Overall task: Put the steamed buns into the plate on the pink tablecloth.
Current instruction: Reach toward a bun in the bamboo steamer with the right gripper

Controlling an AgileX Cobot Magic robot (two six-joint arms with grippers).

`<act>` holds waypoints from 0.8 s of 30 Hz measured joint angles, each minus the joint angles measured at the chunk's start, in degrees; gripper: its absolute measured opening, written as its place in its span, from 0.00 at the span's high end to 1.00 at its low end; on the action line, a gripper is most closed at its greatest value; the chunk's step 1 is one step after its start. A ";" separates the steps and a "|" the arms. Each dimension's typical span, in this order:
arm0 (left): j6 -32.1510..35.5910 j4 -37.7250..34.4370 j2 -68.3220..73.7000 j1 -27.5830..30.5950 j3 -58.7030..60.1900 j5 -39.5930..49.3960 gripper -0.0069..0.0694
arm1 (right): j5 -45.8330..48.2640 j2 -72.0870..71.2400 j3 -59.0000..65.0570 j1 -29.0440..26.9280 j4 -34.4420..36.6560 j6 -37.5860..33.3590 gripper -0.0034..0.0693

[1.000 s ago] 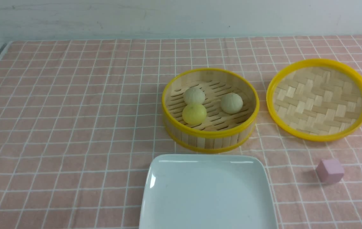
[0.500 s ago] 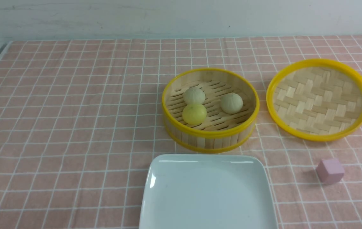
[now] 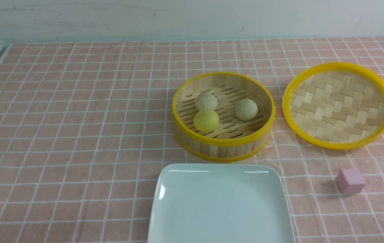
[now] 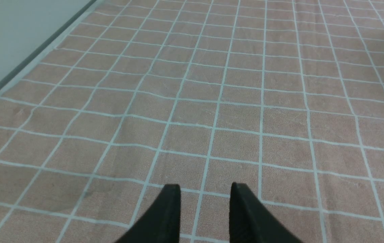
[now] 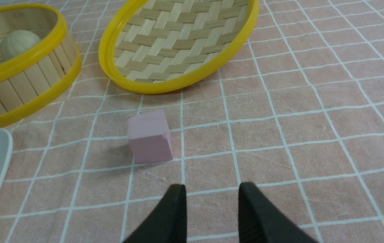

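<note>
Steamed buns (image 3: pixel 245 109): three, all inside the bamboo steamer basket (image 3: pixel 224 143) at mid-table, none on the plate (image 3: pixel 220 209) yet. Yellow bun (image 3: pixel 206 120) sits at the near-left of the slatted floor, touching an off-white bun (image 3: pixel 206 101) right behind it. The third, also off-white, sits apart to their right. Plate is white, glossy, rounded-square, just in front of the basket with hardly any gap between them; its near part is cut off by the frame edge. Woven lid (image 3: pixel 338 106) with a yellow rim lies on the cloth right of the basket, close but not touching. Pink cube (image 3: pixel 350 181) stands in front of the lid and right of the plate, apart from both. Left gripper (image 4: pixel 205 185): fingers part-way apart, nothing between them, over bare checked cloth near the table's left edge. Right gripper (image 5: pixel 212 185): fingers also part-way apart, holding nothing, over the cloth near the cube, which lies just ahead of the tips and slightly off to one side. Right wrist view also catches the lid, the basket wall, two off-white buns inside and a corner of the plate. Neither set of fingertips touches the cloth.
</note>
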 joint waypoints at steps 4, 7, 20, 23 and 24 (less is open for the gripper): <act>0.00 0.00 0.00 0.00 0.00 0.00 0.59 | 0.00 0.00 0.00 0.00 0.00 0.00 0.62; 0.00 0.00 0.00 0.00 0.00 0.00 0.59 | 0.00 0.00 0.00 0.00 0.00 0.00 0.62; 0.00 0.00 0.00 0.00 0.00 0.00 0.59 | -1.71 0.00 0.42 0.00 20.35 13.09 0.62; 0.00 0.00 0.00 0.00 0.00 0.00 0.59 | -1.98 0.00 0.63 0.00 31.86 20.25 0.62; 0.00 0.00 0.00 0.00 0.00 0.00 0.59 | -1.93 0.00 0.70 0.00 34.51 21.54 0.62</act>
